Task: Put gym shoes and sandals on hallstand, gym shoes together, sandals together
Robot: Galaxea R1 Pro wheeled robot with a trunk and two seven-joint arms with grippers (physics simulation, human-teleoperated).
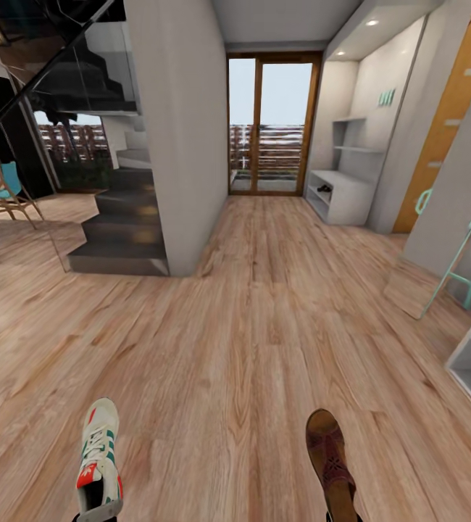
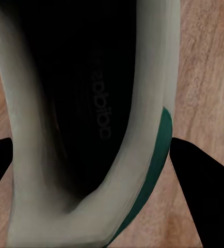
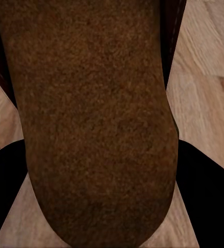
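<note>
Two shoes carried over plank floor point(image 1: 250, 348) toward distant hallstand point(image 1: 340, 192).

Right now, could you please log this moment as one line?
left tool: shut on gym shoe | right tool: shut on sandal | hallstand: far ahead

My head camera sits high, facing forward and down the corridor floor point(image 1: 250, 348) toward the glass door point(image 1: 272, 127), with the hallstand point(image 1: 340, 192) far off on the right. At its bottom edge I catch a gym shoe point(image 1: 98, 457) on the left and a sandal point(image 1: 331, 460) on the right. My left wrist camera looks very close into that same gym shoe point(image 2: 143, 155), planks beneath. My right wrist camera presses just as near on the sandal point(image 3: 96, 129) footbed, over the same floor.
</note>
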